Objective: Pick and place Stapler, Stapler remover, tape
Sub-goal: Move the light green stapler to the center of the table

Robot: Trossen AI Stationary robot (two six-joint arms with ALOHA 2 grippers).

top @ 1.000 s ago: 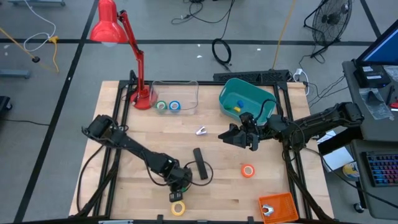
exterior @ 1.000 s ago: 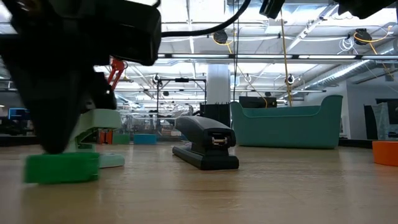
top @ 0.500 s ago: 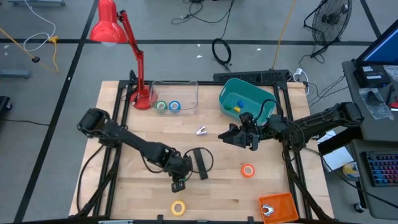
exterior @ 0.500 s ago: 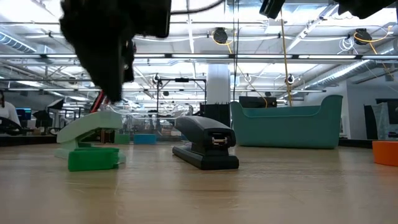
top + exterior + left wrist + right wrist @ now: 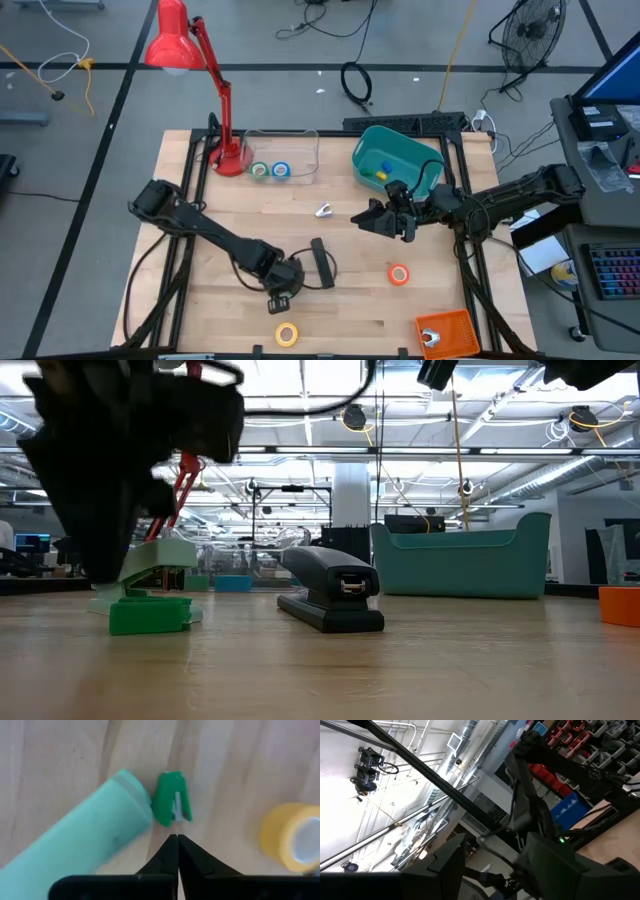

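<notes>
Beside stapler (image 5: 321,264) | left claw (image 5: 279,303) closed, empty; right claw (image 5: 374,221) parted

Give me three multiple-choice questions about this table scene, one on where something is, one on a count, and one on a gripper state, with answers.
1. Where does the black stapler lie?
A. On the bare tabletop
B. Inside the teal bin
C. Under the red lamp

2. How many tape rolls show in the high view?
A. Two
B. Four
C. Six

3. How are the left gripper's fingers?
A. Wide open
B. Shut on the stapler
C. Shut, holding nothing

Answers:
1. A: the stapler rests on the wood near the table's middle, apart from the bin.
2. B: a green roll and a blue roll in the clear container, an orange roll and a yellow roll on the table.
3. C: in the left wrist view the fingertips meet with nothing between them, just short of the small green piece.
</notes>
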